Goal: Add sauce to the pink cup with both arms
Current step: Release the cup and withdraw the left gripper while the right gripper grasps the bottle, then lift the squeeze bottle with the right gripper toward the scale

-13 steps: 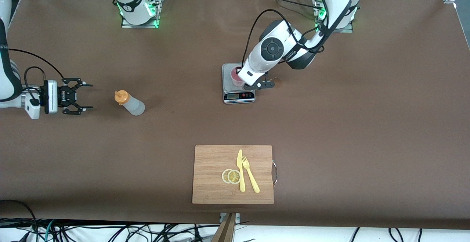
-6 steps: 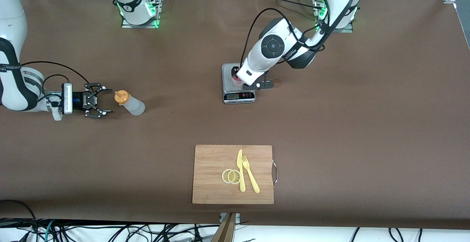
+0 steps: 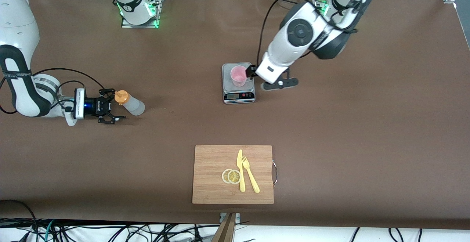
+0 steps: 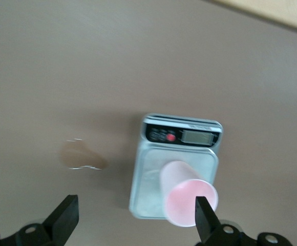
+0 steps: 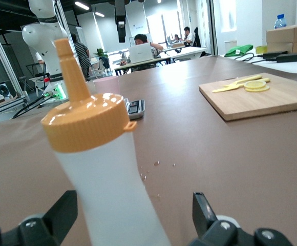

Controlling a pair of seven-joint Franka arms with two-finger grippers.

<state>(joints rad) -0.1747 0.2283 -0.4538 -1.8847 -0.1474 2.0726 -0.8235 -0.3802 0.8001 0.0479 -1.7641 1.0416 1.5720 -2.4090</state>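
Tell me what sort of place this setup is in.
Probably a robotics lab inside an open office: two white jointed robot arms bolted to a brown-covered table, and desks with seated people in the right wrist view.

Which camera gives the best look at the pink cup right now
The left wrist view: the pink cup shows clearly in it, upright on the scale. The front view shows it small, from above, beside the left gripper. The right wrist view catches only a sliver of it past the sauce bottle.

brown table (image 3: 367,132): bottle (image 3: 131,103), scale (image 3: 238,87), board (image 3: 213,176)
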